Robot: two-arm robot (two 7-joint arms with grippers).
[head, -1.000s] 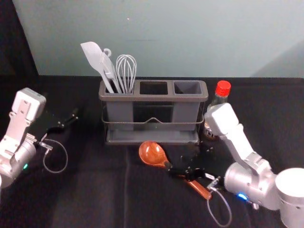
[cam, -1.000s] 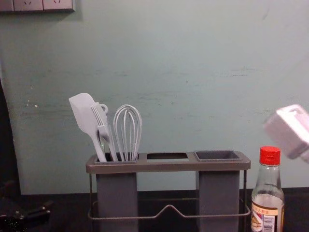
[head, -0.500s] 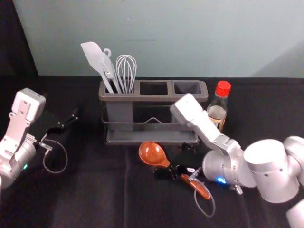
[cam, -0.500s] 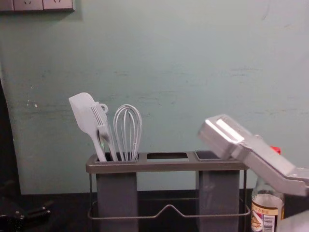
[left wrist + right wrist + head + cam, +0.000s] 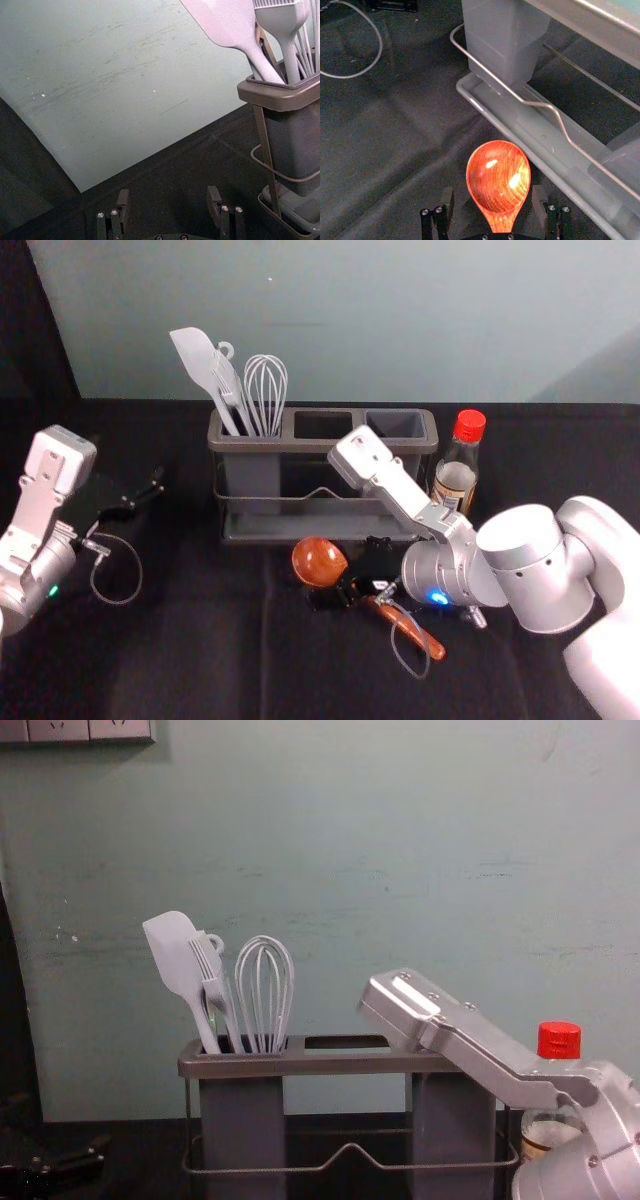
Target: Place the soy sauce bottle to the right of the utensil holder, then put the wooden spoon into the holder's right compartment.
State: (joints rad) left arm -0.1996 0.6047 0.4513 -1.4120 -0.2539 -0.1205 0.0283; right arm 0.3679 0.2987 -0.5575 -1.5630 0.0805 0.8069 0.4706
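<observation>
With twelve o'clock pointing away from us, we see the soy sauce bottle (image 5: 458,472) upright at the utensil holder's (image 5: 300,445) three o'clock. At its six, the wooden spoon (image 5: 318,562) lies on the bench (image 5: 200,660), handle towards four. Our right tool (image 5: 345,575) straddles the spoon's neck, jaws apart. Our left tool (image 5: 137,492), at the holder's nine, is parked with jaws apart.

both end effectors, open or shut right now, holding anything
Left end effector: open and empty, off the left side of the utensil holder.
Right end effector: open over the wooden spoon, not gripping it.
</observation>
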